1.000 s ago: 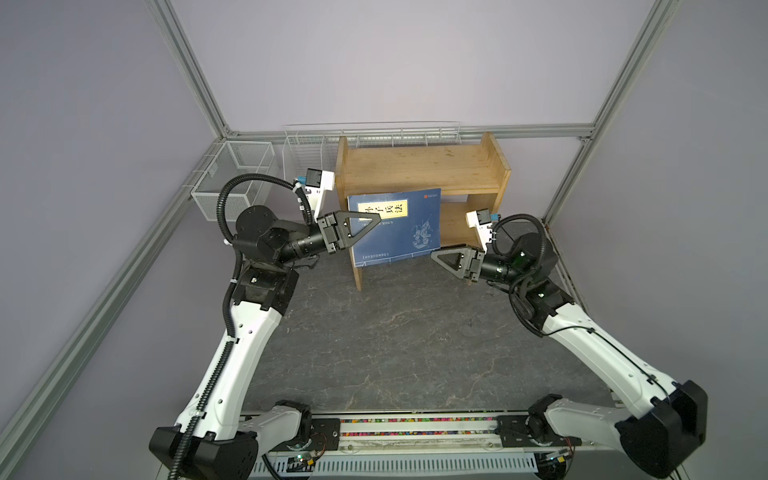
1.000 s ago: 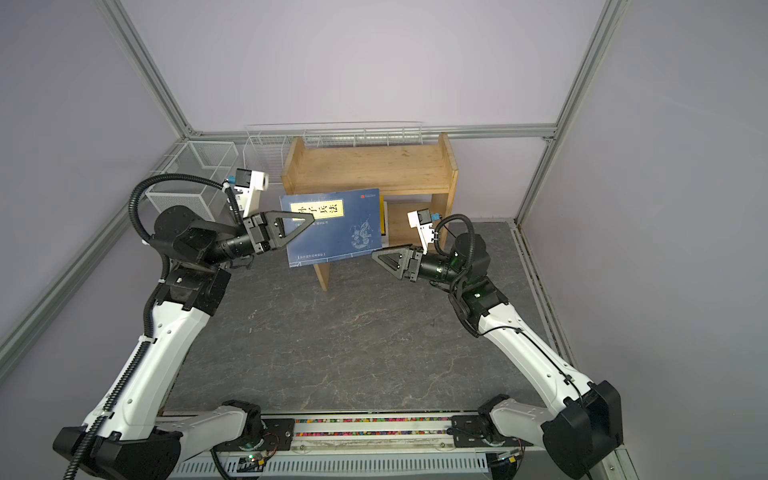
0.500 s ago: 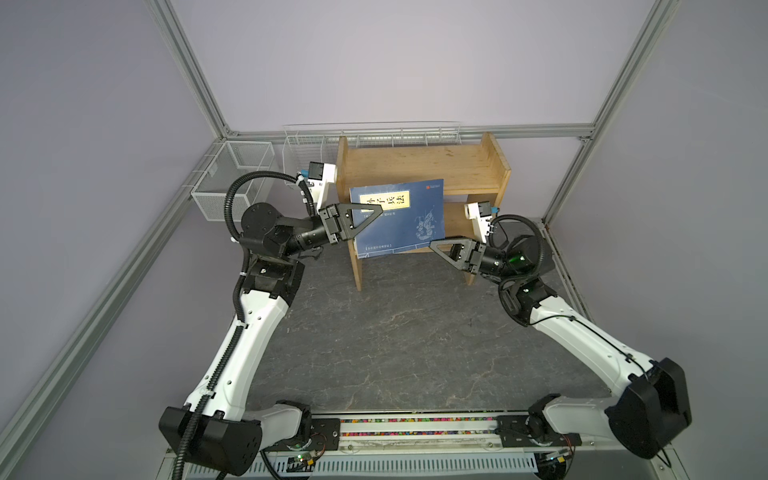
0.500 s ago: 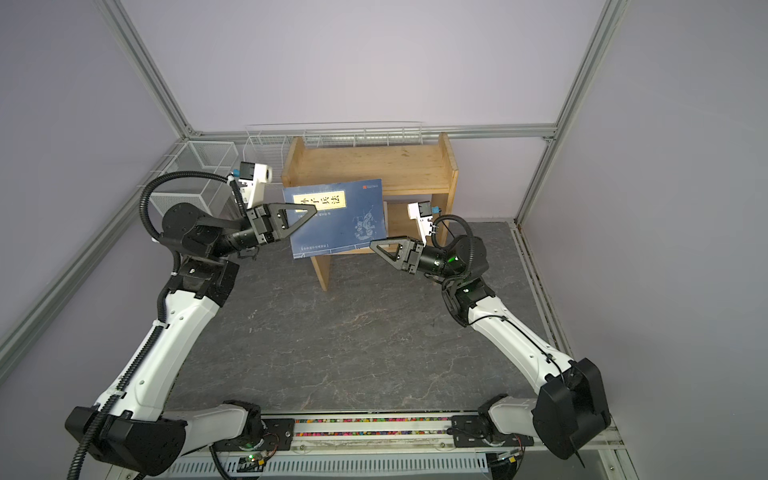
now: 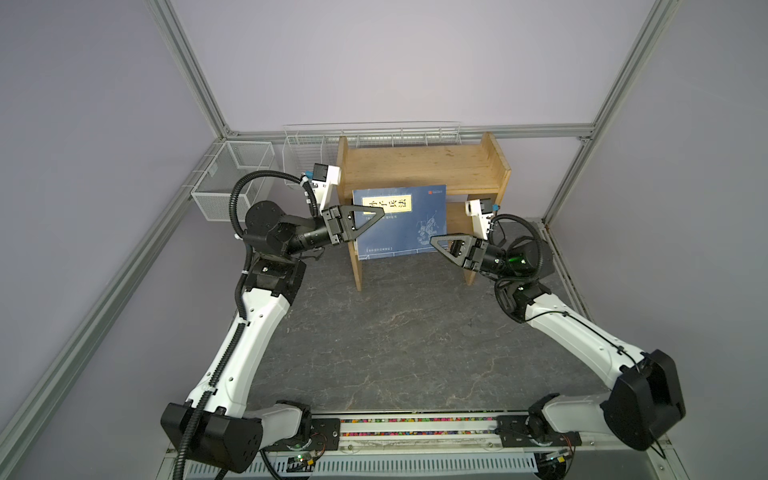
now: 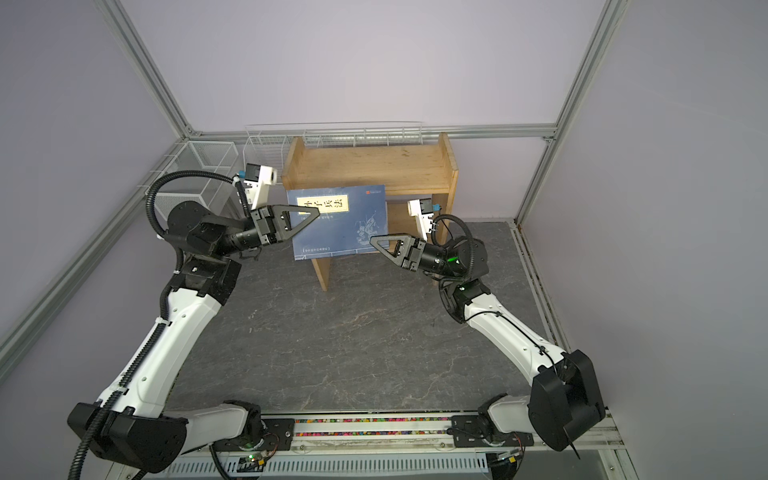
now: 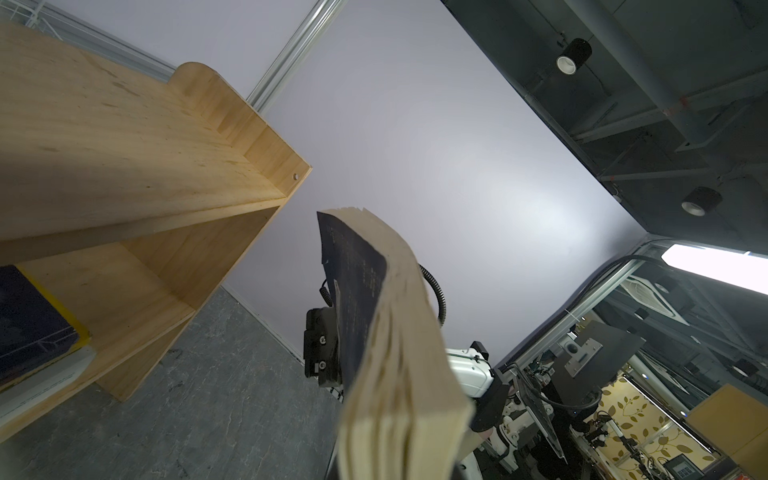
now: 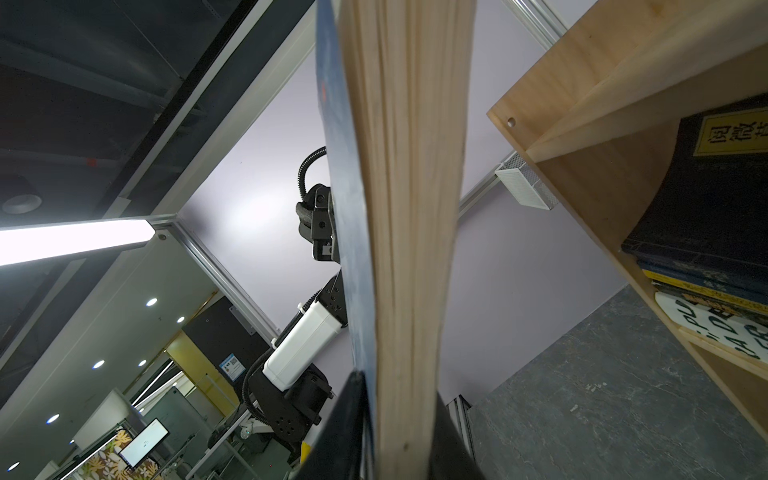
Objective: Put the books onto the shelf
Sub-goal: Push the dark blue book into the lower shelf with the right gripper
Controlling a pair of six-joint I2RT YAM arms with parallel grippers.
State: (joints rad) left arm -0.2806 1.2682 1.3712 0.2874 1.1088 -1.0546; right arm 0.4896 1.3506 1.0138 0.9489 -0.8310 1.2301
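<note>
A blue book (image 5: 409, 228) with a yellow label is held up in the air in front of the wooden shelf (image 5: 415, 166). In both top views its front cover is turned up toward the camera, and it is tipped a little. The lower part of the shelf is hidden behind it.

The left edge of the book is pinched by the left gripper (image 5: 380, 211), right beside the yellow label. The lower right corner of the book is pinched by the right gripper (image 5: 432, 240). In the right wrist view the pale pages are seen between two black fingers (image 8: 351, 419), and one finger is pressed on each side of the book.

In the left wrist view a strip of wall is seen between the book and the shelf, so the two are kept apart.

A stack of books (image 8: 715, 199) is laid flat on the lower board of the shelf. A dark one with a yellow label is on top, and a white one with black letters is at the bottom.

Two wire baskets (image 5: 232, 183) are set by the wall, to the left of the shelf.
</note>
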